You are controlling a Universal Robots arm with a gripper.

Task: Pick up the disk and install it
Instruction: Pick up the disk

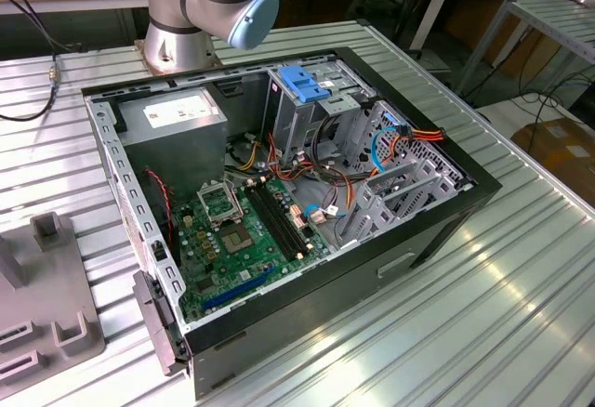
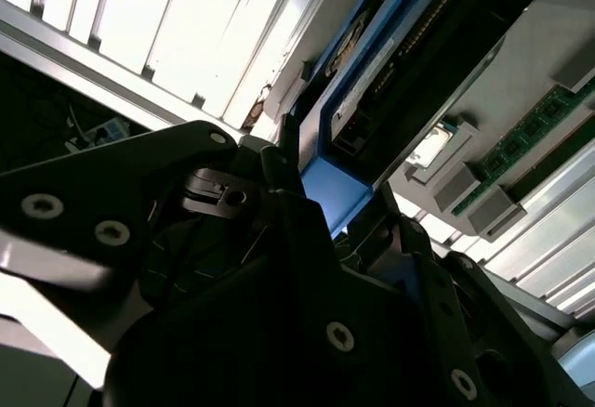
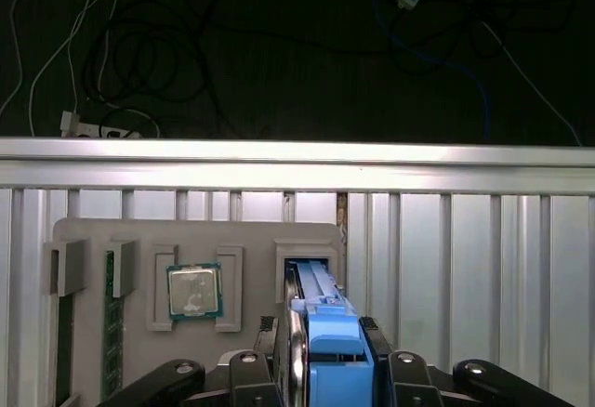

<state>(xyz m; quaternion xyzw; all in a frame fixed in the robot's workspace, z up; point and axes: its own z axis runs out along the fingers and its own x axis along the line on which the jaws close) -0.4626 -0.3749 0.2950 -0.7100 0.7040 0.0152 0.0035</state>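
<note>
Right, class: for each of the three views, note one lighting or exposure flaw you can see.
Exterior view: overhead light glares in streaks off the ribbed table. Second wrist view: the slats are blown out white, leaving the gripper nearly silhouetted. First wrist view: beyond the bright table rail it is almost black, though the disk is evenly lit.

We see the disk [image 3: 330, 347] standing on its thin edge, its far end in a raised slot of the grey holder [image 3: 139, 240] and its near end between the fingers of the gripper [image 3: 321, 333], which press against its two broad faces. In the first wrist view its light blue plastic rail faces us, with a bright metal edge just beside it. In the second wrist view the blue rail frames a dark body with a pale label strip
</note>
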